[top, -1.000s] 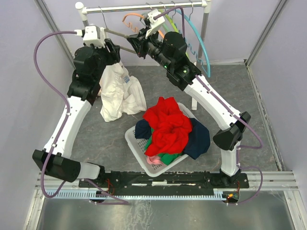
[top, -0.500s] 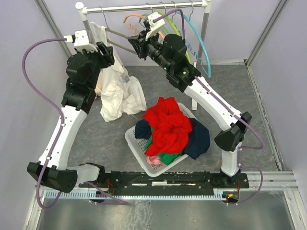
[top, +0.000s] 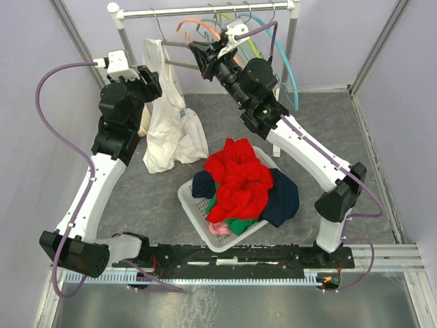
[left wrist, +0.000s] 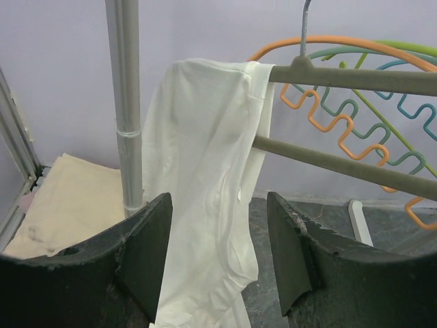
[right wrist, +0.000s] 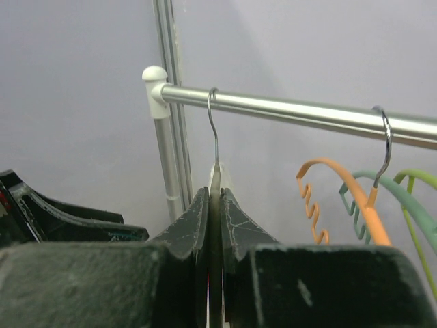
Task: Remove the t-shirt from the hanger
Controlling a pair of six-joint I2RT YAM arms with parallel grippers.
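Observation:
A white t-shirt [top: 166, 113] hangs draped over the left end of a grey hanger [top: 179, 45], its lower part reaching the floor. My right gripper [top: 199, 56] is shut on the hanger's right end. In the right wrist view my right gripper [right wrist: 215, 197] pinches the hanger's near end, away from its hook [right wrist: 212, 116], which sits on the rail [right wrist: 293, 114]. My left gripper [top: 151, 80] is open beside the shirt. In the left wrist view the shirt [left wrist: 205, 164] hangs off the hanger arm [left wrist: 355, 78], beyond my open left gripper [left wrist: 218, 256].
A white basket [top: 188, 199] piled with red, navy and green clothes stands mid-floor. Several coloured hangers [top: 205, 26] hang on the rail right of the grey one. The rack post [left wrist: 126, 102] stands just left of the shirt. A cream cloth [left wrist: 61, 198] lies by the left wall.
My left arm drew back to the left. My right gripper moved right and up with the hanger. The shirt still hangs long.

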